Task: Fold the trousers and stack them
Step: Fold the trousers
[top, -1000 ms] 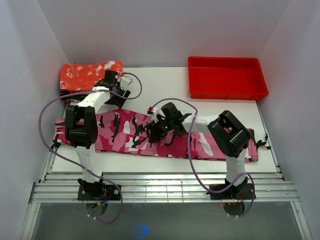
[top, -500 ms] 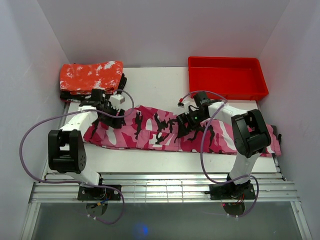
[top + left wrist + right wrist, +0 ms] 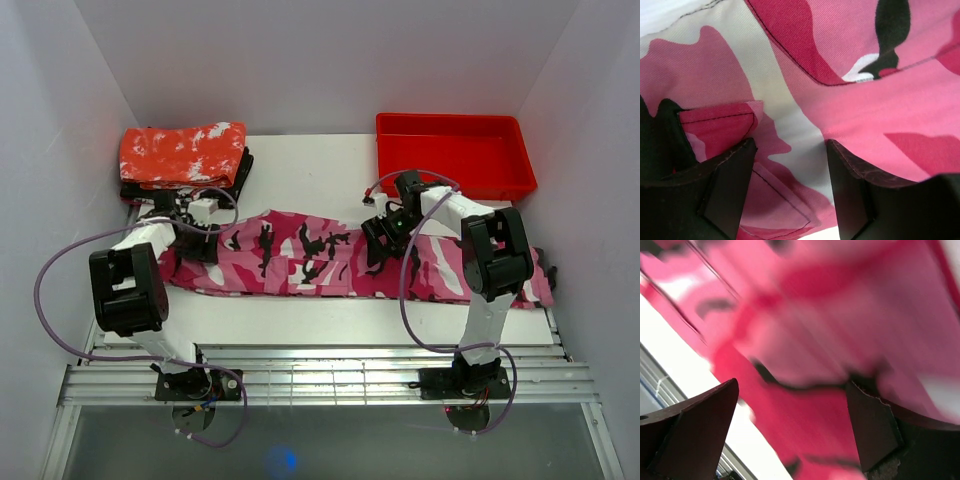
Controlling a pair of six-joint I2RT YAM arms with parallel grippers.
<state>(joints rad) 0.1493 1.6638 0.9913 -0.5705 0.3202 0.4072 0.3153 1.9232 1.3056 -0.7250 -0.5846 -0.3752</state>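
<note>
The trousers (image 3: pixel 300 262), pink camouflage, lie stretched left to right across the white table (image 3: pixel 320 170). My left gripper (image 3: pixel 197 238) is low over their left end. In the left wrist view it is open (image 3: pixel 790 150), and flat cloth (image 3: pixel 880 110) with a stitched pocket flap shows between the fingers. My right gripper (image 3: pixel 380 240) sits over the trousers right of the middle. The right wrist view is blurred. It shows that gripper (image 3: pixel 792 390) open wide just above pink cloth (image 3: pixel 805 340), near the cloth's edge.
A red tray (image 3: pixel 455 155) stands at the back right. A folded red cloth with white speckles (image 3: pixel 185 152) lies on a dark pile at the back left. Metal rails (image 3: pixel 320 375) run along the near table edge. The trousers' right end (image 3: pixel 540 285) reaches the table's right edge.
The trousers have shifted right and lie straighter. The right gripper moved from the middle toward the back right and opened. The left gripper came forward and left to the trousers' left end.
</note>
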